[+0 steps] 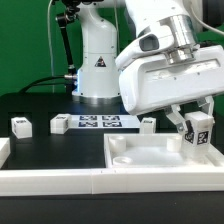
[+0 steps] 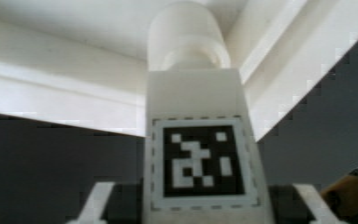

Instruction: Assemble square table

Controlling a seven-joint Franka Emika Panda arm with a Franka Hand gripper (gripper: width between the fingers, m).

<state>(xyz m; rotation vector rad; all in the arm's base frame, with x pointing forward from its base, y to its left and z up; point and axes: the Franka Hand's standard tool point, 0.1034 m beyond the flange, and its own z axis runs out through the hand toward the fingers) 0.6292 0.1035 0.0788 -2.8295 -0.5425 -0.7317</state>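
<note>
I have the gripper partly closed on one white tagged leg, jaws pinching its sides just above the tag (wrist view shows the leg running straight out from between the jaws). The leg is over the square tabletop, at a corner near its raised rim; I can't tell whether it touches. I read this as the leg-fitting step: next I need to open the gripper and let go of it.
</note>
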